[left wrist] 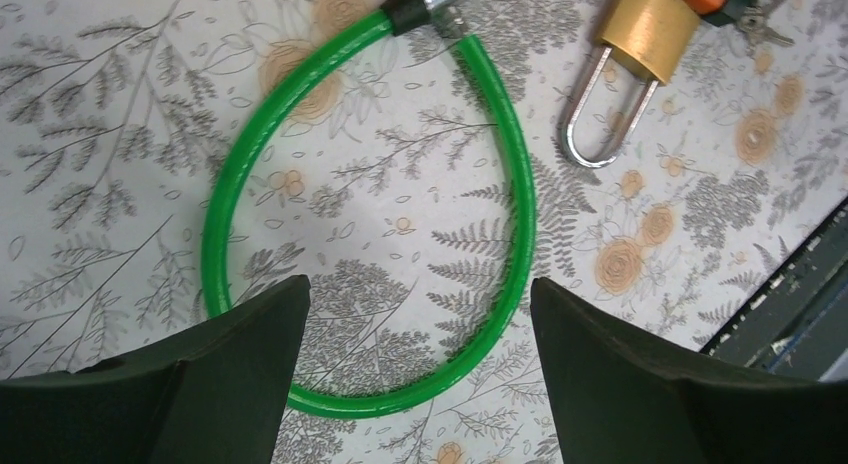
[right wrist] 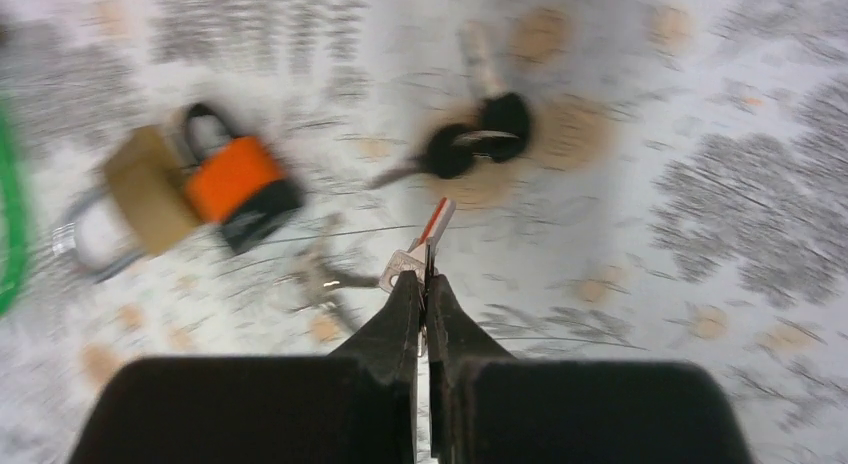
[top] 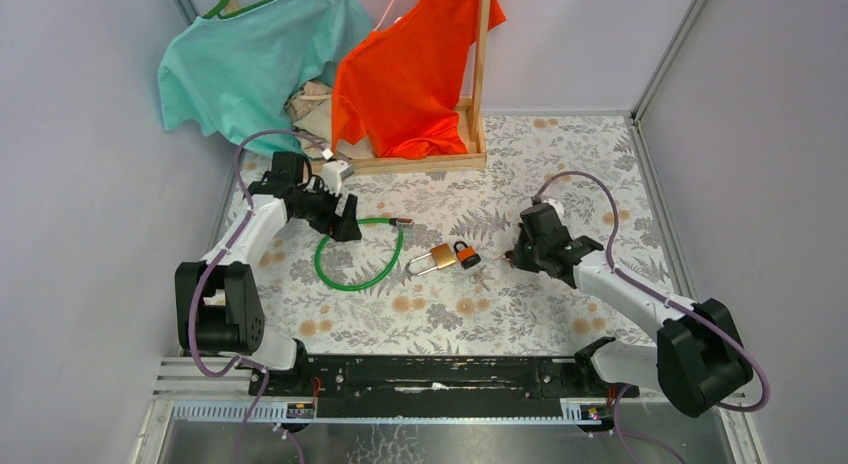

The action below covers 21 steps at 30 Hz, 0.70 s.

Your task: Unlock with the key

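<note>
Mid-table, a brass padlock (top: 437,257) lies beside a small orange padlock (top: 466,254). My right gripper (right wrist: 425,281) is shut on a small silver key (right wrist: 403,268), whose tip and a red-and-white tag poke out past the fingertips. The blurred right wrist view shows it above the cloth, right of the orange padlock (right wrist: 235,179), with black-headed keys (right wrist: 478,141) lying ahead. My left gripper (left wrist: 420,294) hangs open and empty over a green cable lock (left wrist: 515,184), with the brass padlock (left wrist: 648,29) further on.
A wooden rack (top: 478,104) with an orange shirt (top: 405,74) and a teal shirt (top: 255,64) stands at the back. Grey walls close in left and right. More loose keys (top: 480,277) lie near the padlocks. The black base rail (top: 440,376) runs along the near edge.
</note>
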Each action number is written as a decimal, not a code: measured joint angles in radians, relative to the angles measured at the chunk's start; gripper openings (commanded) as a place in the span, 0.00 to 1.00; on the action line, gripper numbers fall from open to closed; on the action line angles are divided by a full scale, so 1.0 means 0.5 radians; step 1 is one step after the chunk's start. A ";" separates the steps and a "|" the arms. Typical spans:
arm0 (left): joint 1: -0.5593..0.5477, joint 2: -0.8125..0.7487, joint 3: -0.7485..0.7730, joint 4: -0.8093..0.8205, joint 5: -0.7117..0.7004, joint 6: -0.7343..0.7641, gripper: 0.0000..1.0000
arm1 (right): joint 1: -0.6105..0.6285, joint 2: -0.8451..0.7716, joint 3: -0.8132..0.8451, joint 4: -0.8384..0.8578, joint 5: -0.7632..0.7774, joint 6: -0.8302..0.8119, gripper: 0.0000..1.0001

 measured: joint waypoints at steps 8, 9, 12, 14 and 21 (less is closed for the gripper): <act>-0.244 0.025 0.063 -0.142 0.265 0.088 0.99 | 0.004 -0.077 0.219 0.270 -0.909 -0.150 0.00; -0.314 0.046 0.095 -0.159 0.304 0.093 0.99 | 0.005 -0.071 0.247 0.318 -1.032 -0.150 0.00; -0.447 0.100 0.169 -0.201 0.408 0.110 0.99 | 0.008 -0.024 0.311 0.504 -1.398 -0.122 0.00; -0.497 0.133 0.231 -0.246 0.488 0.131 0.99 | 0.011 0.016 0.326 0.621 -1.604 -0.082 0.00; -0.523 0.162 0.429 -0.423 0.825 0.246 0.95 | 0.072 0.159 0.329 0.997 -2.148 0.116 0.00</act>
